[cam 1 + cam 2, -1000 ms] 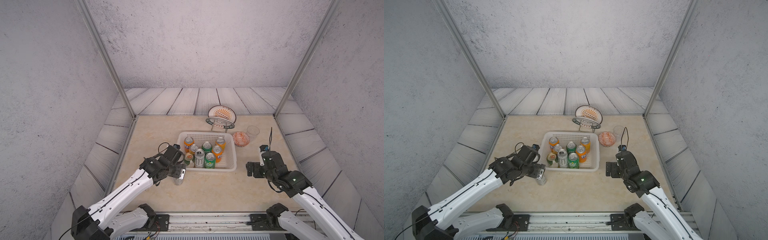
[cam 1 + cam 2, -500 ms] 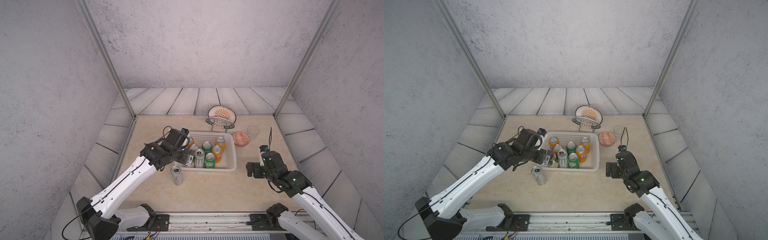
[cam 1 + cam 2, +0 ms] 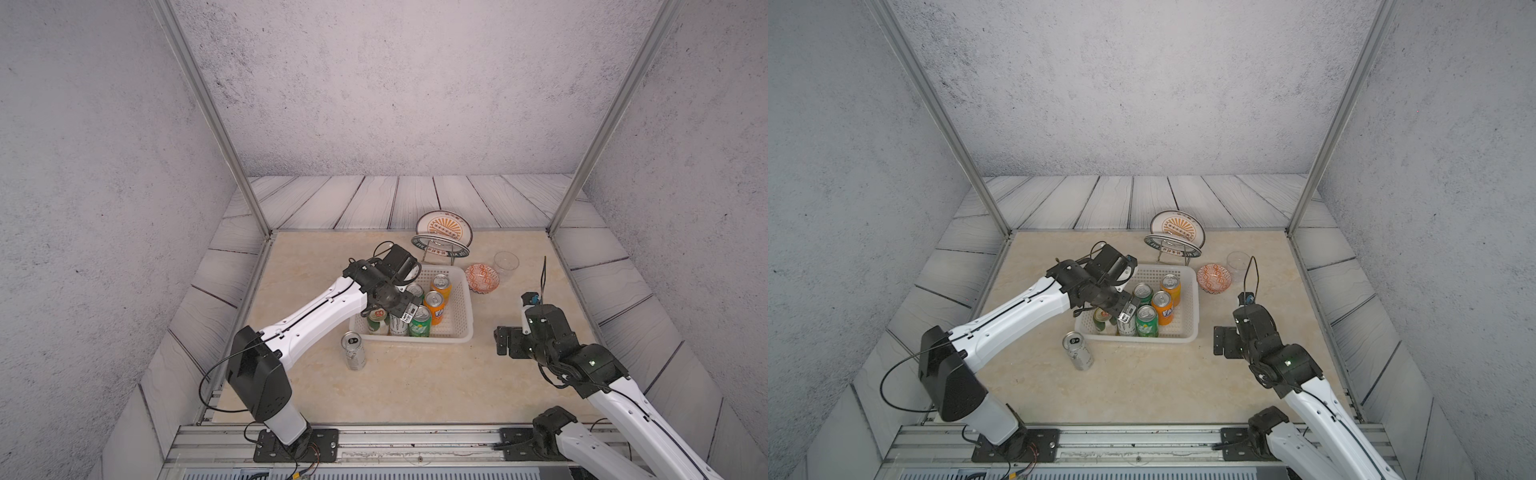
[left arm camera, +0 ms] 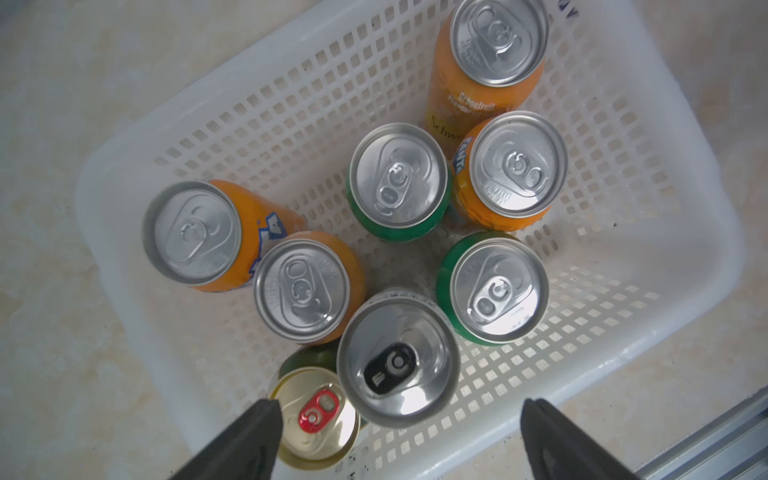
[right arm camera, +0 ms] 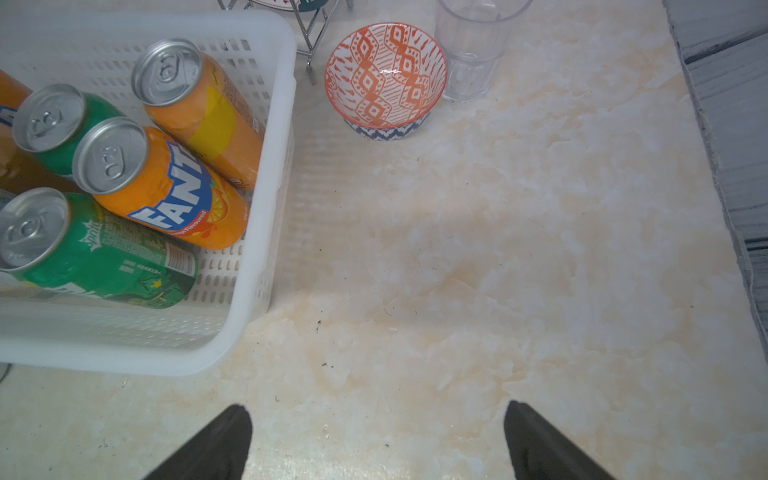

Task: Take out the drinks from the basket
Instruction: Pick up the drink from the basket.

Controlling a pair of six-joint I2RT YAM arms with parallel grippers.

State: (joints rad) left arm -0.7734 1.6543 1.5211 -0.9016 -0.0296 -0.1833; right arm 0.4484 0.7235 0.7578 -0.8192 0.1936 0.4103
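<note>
The marble-patterned tabletop carries a white basket, one slim silver can (upright, just beside the basket), a patterned bowl, a clear glass and a loaded plate rack.

We get bright, even light from overhead in both top views, sharp throughout, with only faint shadows under the arms at 7 and 5 o'clock on the worktop. From the left wrist, the cans show soft glare on their tops, and the left claw is dark and blurred. From the right wrist, the wide lens splays things outward, and the bowl glints.
</note>
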